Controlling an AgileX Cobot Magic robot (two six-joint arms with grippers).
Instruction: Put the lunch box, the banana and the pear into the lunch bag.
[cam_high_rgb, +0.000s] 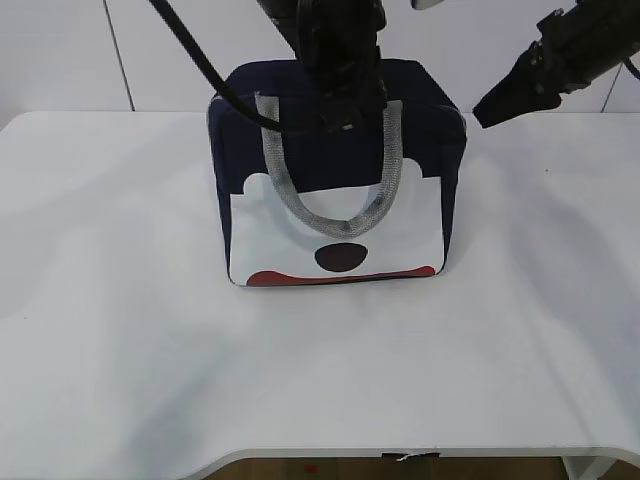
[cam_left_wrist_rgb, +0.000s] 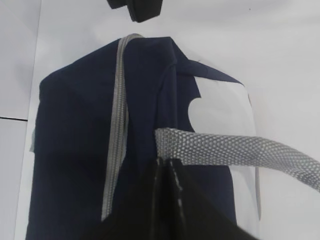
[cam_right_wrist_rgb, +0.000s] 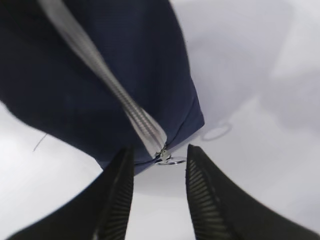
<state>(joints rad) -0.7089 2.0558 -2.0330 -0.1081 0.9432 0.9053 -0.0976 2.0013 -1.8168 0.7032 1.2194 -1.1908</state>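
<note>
With the lunch bag (cam_high_rgb: 335, 180) upright mid-table and zipped, the parted right gripper (cam_right_wrist_rgb: 159, 192) must draw away from the ring pull (cam_right_wrist_rgb: 171, 160), while the left gripper (cam_left_wrist_rgb: 167, 167) pinches its near handle (cam_left_wrist_rgb: 235, 150).

1. The lunch bag (cam_high_rgb: 335, 180) is made of matt navy cloth, with a smooth white panel.
2. Its handle (cam_left_wrist_rgb: 240, 150) is woven of coarse grey mesh webbing.
3. A shiny metal ring pull (cam_right_wrist_rgb: 172, 160) is seen.
4. The gripper fingers (cam_right_wrist_rgb: 117, 200) are ribbed, matt black plastic.
</note>
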